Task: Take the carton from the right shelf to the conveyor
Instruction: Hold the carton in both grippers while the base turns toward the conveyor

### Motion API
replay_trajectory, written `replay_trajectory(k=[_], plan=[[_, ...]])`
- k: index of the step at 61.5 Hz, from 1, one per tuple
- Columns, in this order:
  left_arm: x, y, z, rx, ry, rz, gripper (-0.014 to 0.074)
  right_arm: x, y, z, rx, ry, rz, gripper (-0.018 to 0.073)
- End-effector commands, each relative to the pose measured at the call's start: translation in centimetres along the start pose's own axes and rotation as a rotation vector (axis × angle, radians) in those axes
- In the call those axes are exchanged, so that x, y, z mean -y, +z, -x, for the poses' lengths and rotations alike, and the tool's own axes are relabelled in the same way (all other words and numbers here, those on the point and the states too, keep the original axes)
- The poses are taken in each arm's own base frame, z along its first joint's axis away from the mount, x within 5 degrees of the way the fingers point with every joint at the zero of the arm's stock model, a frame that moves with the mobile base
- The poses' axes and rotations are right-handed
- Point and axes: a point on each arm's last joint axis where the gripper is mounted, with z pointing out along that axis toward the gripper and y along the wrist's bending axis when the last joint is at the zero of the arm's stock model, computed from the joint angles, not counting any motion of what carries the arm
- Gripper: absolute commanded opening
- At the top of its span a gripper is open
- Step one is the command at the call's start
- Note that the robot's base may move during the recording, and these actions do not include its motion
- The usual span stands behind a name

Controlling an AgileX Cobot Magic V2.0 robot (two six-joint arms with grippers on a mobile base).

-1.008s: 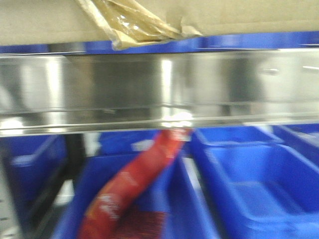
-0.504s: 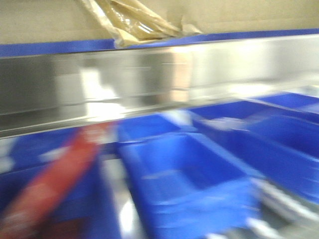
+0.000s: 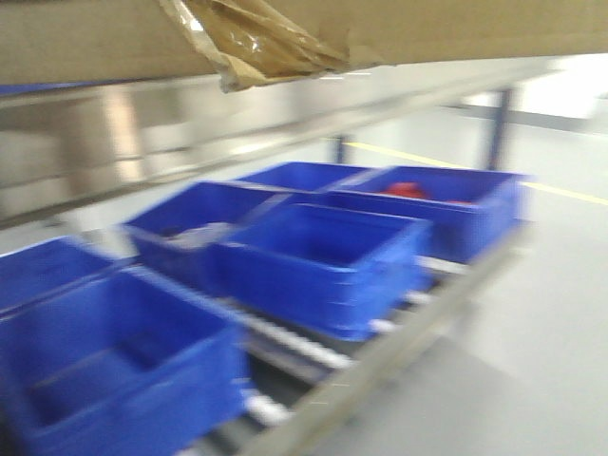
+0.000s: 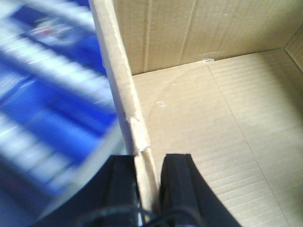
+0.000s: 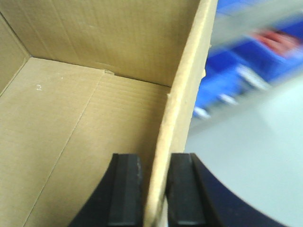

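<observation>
Between the two black fingers point(image 4: 124, 182) of the left gripper point(image 4: 150, 187) stands one side wall of the carton point(image 4: 203, 118), pinched at its top edge (one finger inside the box, one outside). The jaws are narrowed to the thickness of the cardboard. On the opposite wall the right gripper point(image 5: 154, 187) is clamped the same way, its pads pressed to either face of the board. Both wrist views look down onto the bare corrugated bottom of the open box. In the front view the carton fills the top of the picture, with a ragged strip of brownish tape point(image 3: 256, 43) hanging from its lower edge. Beneath it the shiny rail of the shelf point(image 3: 190, 133) runs off at a slant, heavily blurred; whether the carton touches it cannot be told. Lower down, blue bins point(image 3: 313, 266) sit in rows on rollers, a far one holding something red point(image 3: 404, 190), and pale grey floor point(image 3: 541, 313) lies beyond.
</observation>
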Motion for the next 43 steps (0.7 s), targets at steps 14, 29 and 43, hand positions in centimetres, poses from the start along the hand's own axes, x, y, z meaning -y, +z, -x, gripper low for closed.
replay_trajectory(k=[14,29,43], plan=[[0.50,-0.39,0.24,0.038,0.007,-0.046,-0.0017,-0.41,-0.51,0.58,0.073,-0.009,0.030,-0.0066],[0.49,-0.39,0.25,0.038,0.008,-0.044,-0.0017,-0.41,-0.51,0.58,0.073,-0.009,0.030,-0.0066],[0.49,-0.39,0.25,0.038,0.008,-0.044,-0.0017,-0.41,-0.51,0.58,0.073,-0.009,0.030,-0.0066]])
